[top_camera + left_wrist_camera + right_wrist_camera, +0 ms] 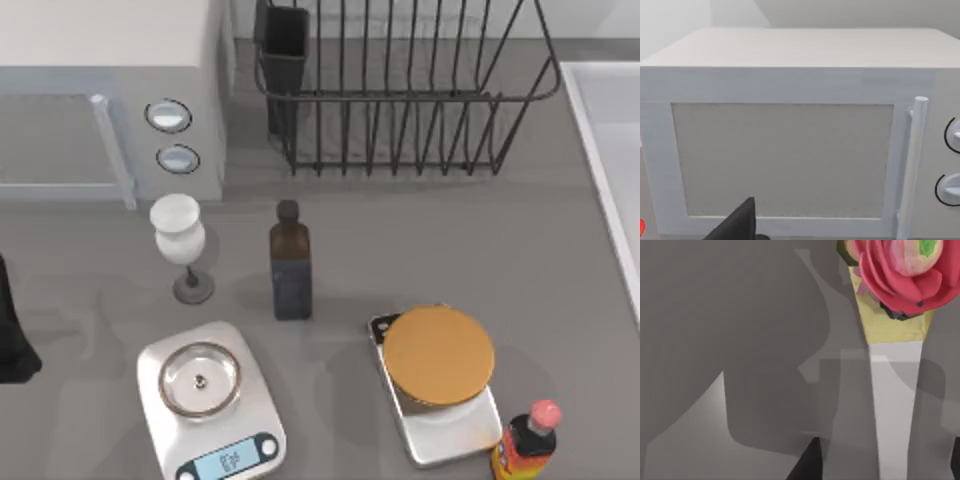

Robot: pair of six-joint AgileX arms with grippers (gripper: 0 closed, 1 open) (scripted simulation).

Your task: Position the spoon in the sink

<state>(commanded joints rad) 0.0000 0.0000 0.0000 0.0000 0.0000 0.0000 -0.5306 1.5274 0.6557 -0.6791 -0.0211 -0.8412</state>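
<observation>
Along the right edge of the top view I see the sink (612, 150), a pale basin with a raised lighter rim, partly cut off, and just to its left at the upper middle stands the dark wire dish rack (400, 90). Farther left sits the white microwave (110, 90), with a white goblet (178, 240), a dark bottle (290, 262) and two scales (212, 400) lower down. My left arm sits at the left edge; I cannot tell how either gripper's fingers stand.
</observation>
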